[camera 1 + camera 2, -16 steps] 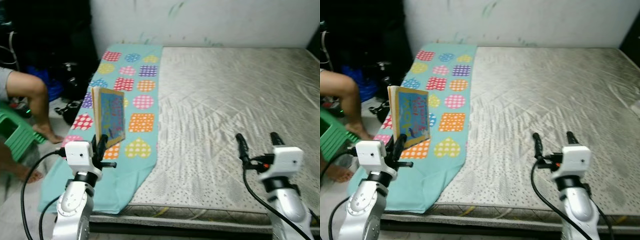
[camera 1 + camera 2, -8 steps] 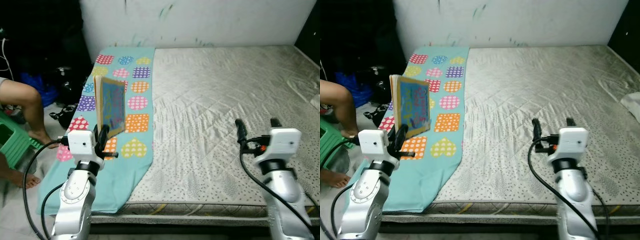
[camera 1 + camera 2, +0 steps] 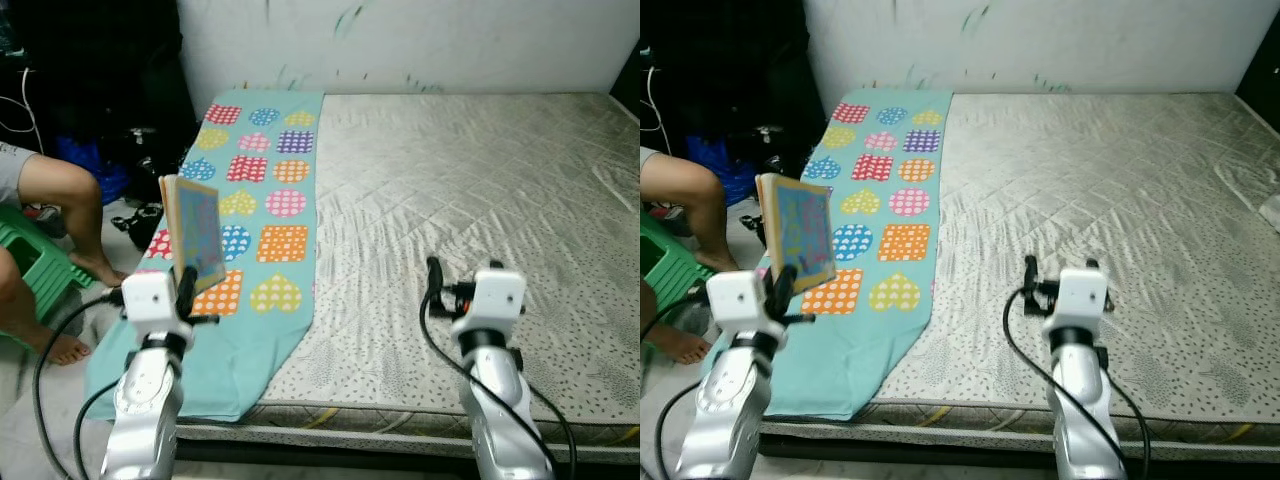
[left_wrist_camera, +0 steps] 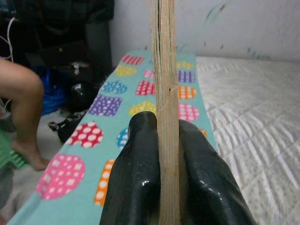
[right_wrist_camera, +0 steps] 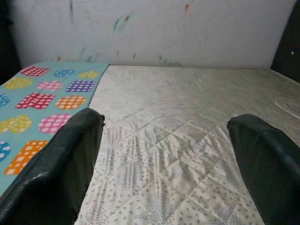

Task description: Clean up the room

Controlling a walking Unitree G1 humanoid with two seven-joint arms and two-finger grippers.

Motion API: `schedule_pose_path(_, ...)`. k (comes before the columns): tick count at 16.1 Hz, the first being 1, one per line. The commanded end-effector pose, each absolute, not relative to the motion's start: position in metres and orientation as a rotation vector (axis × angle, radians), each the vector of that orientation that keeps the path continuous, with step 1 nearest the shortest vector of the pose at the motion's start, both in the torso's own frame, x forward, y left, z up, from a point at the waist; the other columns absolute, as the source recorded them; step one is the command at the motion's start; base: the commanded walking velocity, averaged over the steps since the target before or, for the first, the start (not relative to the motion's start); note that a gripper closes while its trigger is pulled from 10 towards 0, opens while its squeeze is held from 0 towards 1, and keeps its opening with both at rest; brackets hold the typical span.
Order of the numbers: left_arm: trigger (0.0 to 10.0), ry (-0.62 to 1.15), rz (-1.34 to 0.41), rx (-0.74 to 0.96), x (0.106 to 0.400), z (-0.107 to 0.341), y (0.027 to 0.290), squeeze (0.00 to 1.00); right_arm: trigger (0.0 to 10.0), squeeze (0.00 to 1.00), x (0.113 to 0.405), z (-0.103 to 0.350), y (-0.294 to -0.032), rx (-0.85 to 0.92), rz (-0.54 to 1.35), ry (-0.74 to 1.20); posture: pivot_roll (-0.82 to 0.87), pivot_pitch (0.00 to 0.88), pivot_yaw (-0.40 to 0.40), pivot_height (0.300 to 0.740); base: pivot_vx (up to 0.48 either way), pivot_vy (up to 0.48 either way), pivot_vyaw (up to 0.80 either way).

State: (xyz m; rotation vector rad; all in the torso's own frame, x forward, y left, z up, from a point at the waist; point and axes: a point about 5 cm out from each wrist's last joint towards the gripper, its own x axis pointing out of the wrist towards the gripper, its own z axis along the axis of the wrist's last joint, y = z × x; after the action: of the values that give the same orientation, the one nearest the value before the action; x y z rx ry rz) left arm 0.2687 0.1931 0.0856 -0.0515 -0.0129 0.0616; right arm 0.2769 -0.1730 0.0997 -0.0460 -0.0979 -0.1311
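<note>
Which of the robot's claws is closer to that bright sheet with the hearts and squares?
The left. The left gripper, clamping a book, hangs over the patterned sheet. The right gripper is open above the bare mattress beside it.

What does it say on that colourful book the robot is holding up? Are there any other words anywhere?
None can be read.
Thin book with the blue cover, held upright in the left gripper: cover print is blurred, no letters can be made out.
Teal cloth with dotted hearts and squares: shapes, no words.

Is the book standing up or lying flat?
Standing up. The left gripper pinches the book by its bottom edge, holding it upright.
</note>
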Motion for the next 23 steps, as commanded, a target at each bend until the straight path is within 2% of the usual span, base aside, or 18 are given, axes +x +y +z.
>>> schedule_pose_path(1, 10.0, -0.06, 0.045, -0.034, 0.268, 0.096, 0.193, 0.0, 10.0, 0.0, 0.277, 0.109, -0.173, -0.036, -0.136, -0.143, -0.06, 0.054, 0.034, 0.74, 0.0, 0.0, 0.0)
schedule_pose_path(3, 10.0, -0.065, 0.037, -0.03, 0.265, 0.096, 0.193, 0.0, 10.0, 0.0, 0.274, 0.117, -0.177, -0.094, -0.11, -0.194, -0.06, 0.074, 0.028, 0.74, 0.0, 0.0, 0.0)
schedule_pose_path(5, 10.0, -0.059, 0.035, -0.033, 0.262, 0.096, 0.194, 0.0, 10.0, 0.0, 0.268, 0.107, -0.186, -0.077, -0.152, -0.139, -0.06, 0.099, 0.019, 0.74, 0.0, 0.0, 0.0)
schedule_pose_path(10, 10.0, -0.062, 0.01, -0.029, 0.259, 0.099, 0.191, 0.0, 10.0, 0.0, 0.27, 0.104, -0.186, -0.08, -0.152, -0.12, -0.05, 0.113, 0.015, 0.74, 0.0, 0.0, 0.0)
schedule_pose_path(12, 10.0, -0.055, 0.007, -0.03, 0.259, 0.098, 0.191, 0.0, 10.0, 0.0, 0.284, 0.109, -0.192, -0.11, -0.139, -0.15, -0.05, 0.11, 0.016, 0.74, 0.0, 0.0, 0.0)
schedule_pose_path(14, 10.0, -0.052, 0.01, -0.032, 0.259, 0.098, 0.193, 0.0, 10.0, 0.0, 0.295, 0.105, -0.2, -0.04, -0.157, -0.118, -0.04, 0.109, 0.015, 0.74, 0.0, 0.0, 0.0)
schedule_pose_path(18, 10.0, -0.049, 0.006, -0.032, 0.259, 0.098, 0.191, 0.0, 10.0, 0.0, 0.311, 0.102, -0.185, -0.024, -0.107, -0.098, -0.03, 0.099, 0.003, 0.74, 0.0, 0.0, 0.0)
schedule_pose_path(22, 10.0, -0.043, 0.006, -0.035, 0.257, 0.098, 0.192, 0.0, 10.0, 0.0, 0.301, 0.087, -0.218, 0.012, -0.214, -0.054, -0.03, 0.11, 0.009, 0.74, 0.0, 0.0, 0.0)
schedule_pose_path(23, 10.0, -0.042, 0.002, -0.034, 0.257, 0.097, 0.192, 0.0, 10.0, 0.0, 0.299, 0.086, -0.218, 0.018, -0.208, -0.055, -0.03, 0.11, 0.012, 0.74, 0.0, 0.0, 0.0)
